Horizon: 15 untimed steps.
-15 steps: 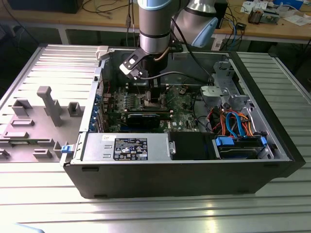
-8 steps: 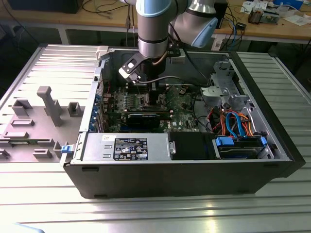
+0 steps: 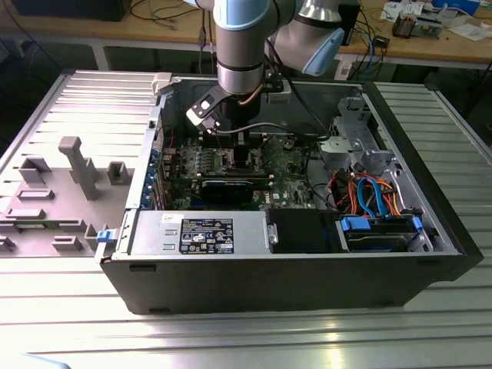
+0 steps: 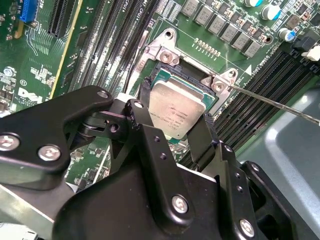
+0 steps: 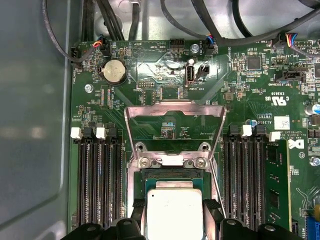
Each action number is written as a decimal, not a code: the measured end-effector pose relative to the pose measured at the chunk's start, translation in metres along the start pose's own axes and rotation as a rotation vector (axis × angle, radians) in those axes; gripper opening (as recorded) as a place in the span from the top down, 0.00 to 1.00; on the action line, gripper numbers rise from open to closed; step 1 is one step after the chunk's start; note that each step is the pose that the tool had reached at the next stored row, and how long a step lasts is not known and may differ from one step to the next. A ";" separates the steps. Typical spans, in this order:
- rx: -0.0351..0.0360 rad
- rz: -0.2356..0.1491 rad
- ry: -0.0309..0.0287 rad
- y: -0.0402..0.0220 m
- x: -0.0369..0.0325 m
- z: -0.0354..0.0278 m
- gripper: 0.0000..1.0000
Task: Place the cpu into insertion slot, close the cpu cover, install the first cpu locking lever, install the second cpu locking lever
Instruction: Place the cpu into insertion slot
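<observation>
You see one cpu (image 5: 172, 212), one insertion slot (image 5: 172, 175), one cpu cover (image 5: 172, 108) and one arm (image 3: 242, 69) reaching down into one open computer case (image 3: 292, 277). The jaws are clenched on the cpu, one black finger against each of two opposite edges, in both wrist views. The cpu, a flat square with a dull silver top on a green carrier, sits over the slot, whose dark centre and silvery rim show past one edge of it; you cannot tell whether it is fully seated. The cover, a thin silvery frame with a large square window, stands swung up off the slot on its hinged edge, with green board showing through the window. One thin metal rod (image 4: 270, 102) runs out from a corner of the socket. Two banks of long black memory slots (image 5: 97, 185) flank the socket, and one round coin cell (image 5: 114, 71) lies on the green motherboard (image 5: 250, 100). In the exterior view the black case rests on a ribbed metal counter (image 3: 307, 338), with a grey fixture plate (image 3: 46, 200) bearing upright blocks at the exterior view's left. A wooden workbench (image 3: 154, 34) strewn with cables stands behind.
</observation>
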<state>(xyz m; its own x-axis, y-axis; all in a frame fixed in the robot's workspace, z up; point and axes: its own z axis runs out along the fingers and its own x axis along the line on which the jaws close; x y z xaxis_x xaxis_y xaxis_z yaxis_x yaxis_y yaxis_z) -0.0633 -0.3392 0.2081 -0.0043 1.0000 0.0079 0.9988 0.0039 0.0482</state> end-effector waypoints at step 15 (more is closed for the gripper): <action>-0.0007 -0.019 -0.0065 -0.0004 0.0007 0.0024 0.45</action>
<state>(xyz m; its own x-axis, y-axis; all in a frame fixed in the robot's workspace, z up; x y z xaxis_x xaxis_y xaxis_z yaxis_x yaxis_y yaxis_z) -0.0636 -0.3384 0.2058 -0.0230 0.9997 0.0005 0.9985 0.0230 0.0490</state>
